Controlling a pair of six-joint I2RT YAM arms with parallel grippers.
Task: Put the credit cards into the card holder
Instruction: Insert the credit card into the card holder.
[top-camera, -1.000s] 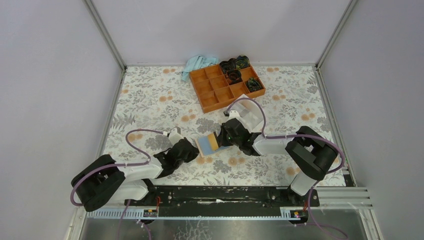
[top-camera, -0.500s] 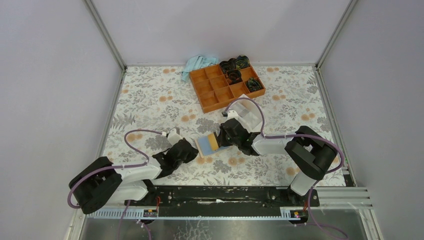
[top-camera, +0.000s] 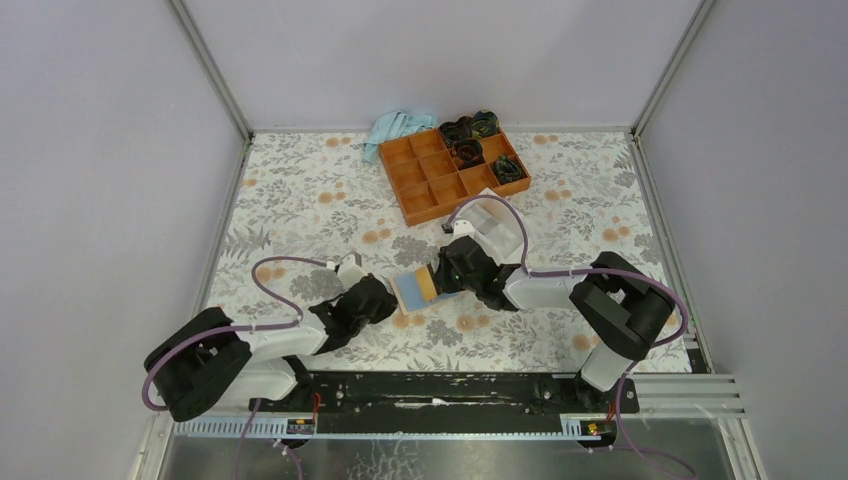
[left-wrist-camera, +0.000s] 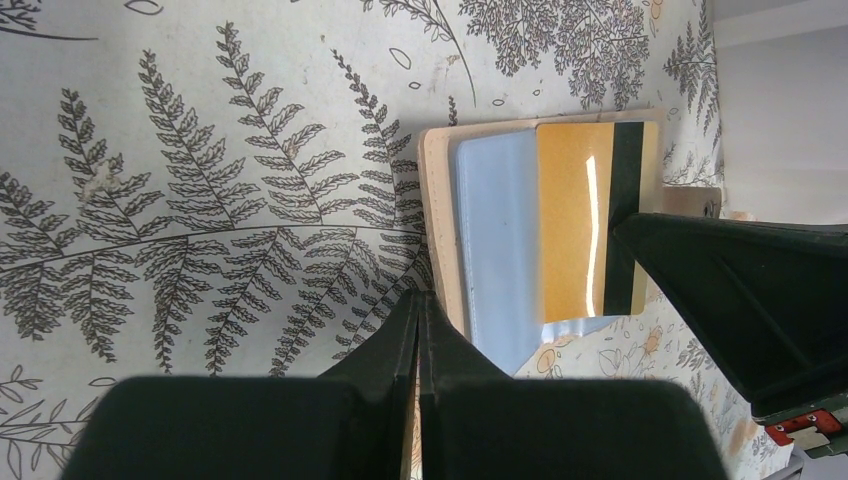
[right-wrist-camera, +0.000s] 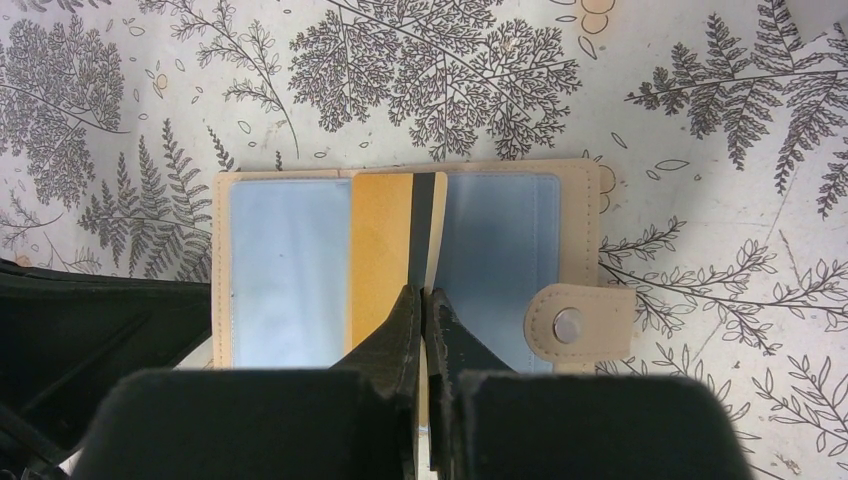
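Note:
The tan card holder (top-camera: 406, 293) lies open on the floral table between my arms, a light blue panel (right-wrist-camera: 285, 270) in each half and its snap tab (right-wrist-camera: 578, 322) to the right. A gold credit card (right-wrist-camera: 380, 250) with a black stripe lies across the fold. My right gripper (right-wrist-camera: 425, 292) is shut on that card's stripe edge, which curls up between the fingers. My left gripper (left-wrist-camera: 420, 297) is shut, its tip against the card holder's outer edge (left-wrist-camera: 437, 220). In the top view the left gripper (top-camera: 389, 298) and right gripper (top-camera: 440, 279) flank the holder.
An orange compartment tray (top-camera: 432, 180) stands at the back, with dark items in its right cells. A light blue cloth (top-camera: 395, 127) lies behind it. A pale flat object (top-camera: 497, 225) sits under the right arm's cable. Grey walls close in three sides.
The left arm's elbow shifted slightly and came back. Both grippers, the card and the card holder stay where they were.

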